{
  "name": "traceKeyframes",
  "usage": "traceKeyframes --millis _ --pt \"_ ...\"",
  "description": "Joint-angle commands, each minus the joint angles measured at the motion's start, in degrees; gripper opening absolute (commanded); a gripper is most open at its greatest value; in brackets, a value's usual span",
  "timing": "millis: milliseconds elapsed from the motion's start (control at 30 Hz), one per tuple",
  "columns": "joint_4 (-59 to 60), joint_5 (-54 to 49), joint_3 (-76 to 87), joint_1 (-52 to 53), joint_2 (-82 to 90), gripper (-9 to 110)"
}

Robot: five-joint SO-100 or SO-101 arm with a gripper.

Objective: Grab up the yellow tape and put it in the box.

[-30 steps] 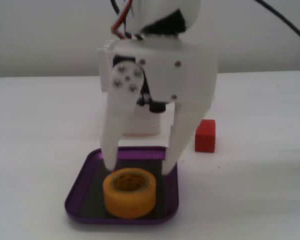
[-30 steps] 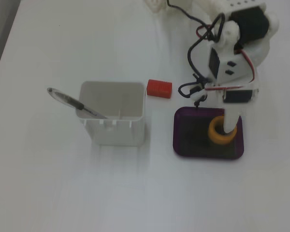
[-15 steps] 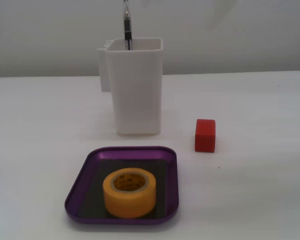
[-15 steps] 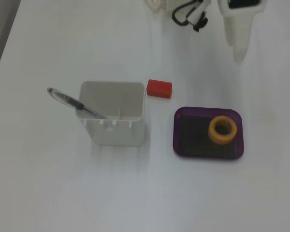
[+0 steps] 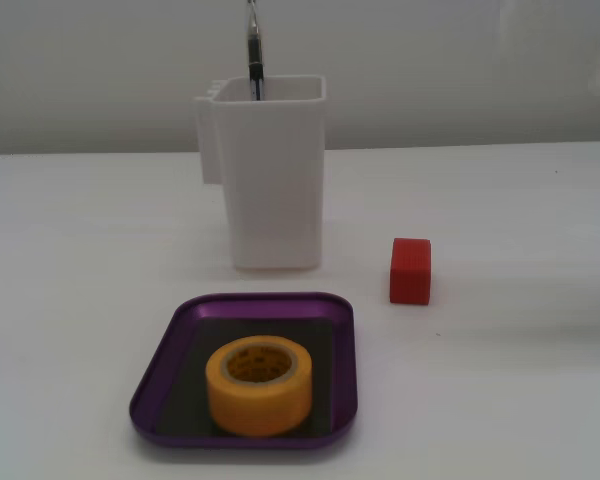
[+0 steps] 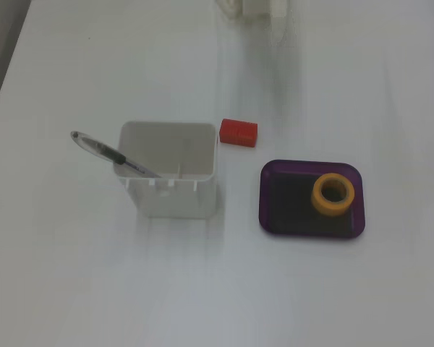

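In a fixed view set low and close to the table (image 5: 80, 250), the yellow tape (image 5: 259, 385) sits inside the box (image 5: 345, 345), flat on its side with the hollow core facing up. It rests on the dark bottom toward the near edge of the tray, roughly centred between the left and right rims. Behind the box stands a tall white container (image 5: 275, 175) with a pen (image 5: 254, 55) sticking up out of its top. To the right of the container, just beyond the box's far right corner, a small red cube (image 5: 410, 270) stands on the bare table, apart from both. No arm and no pincer shows here, so I cannot say whether the pincer is open or closed.

In a fixed view looking down from above, the box (image 6: 275, 217) lies at the right with the yellow tape (image 6: 333, 194) in its upper right part, close to the rim there; the core opening faces the camera. The red cube (image 6: 238, 132) lies between the box and the white container (image 6: 166, 202), near the container's upper right corner. The pen (image 6: 105, 152) leans out over the container's left wall. At the top edge something pale and blurred (image 6: 257, 7) shows, too unclear to name. Again the pincer is out of sight.
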Motion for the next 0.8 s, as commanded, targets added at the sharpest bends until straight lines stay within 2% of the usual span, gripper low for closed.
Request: traceKeyframes --millis 0,233,400,567,767 --pt "-4.75 -4.22 13.27 2.46 12.83 20" --pt "-13.18 -6.59 37.27 8.0 33.05 20" --pt "-15.21 -5.98 48.52 10.99 45.26 20" --pt "-14.41 -5.71 54.93 10.72 54.4 20" --pt "-14.33 -5.54 57.48 10.63 53.7 20"
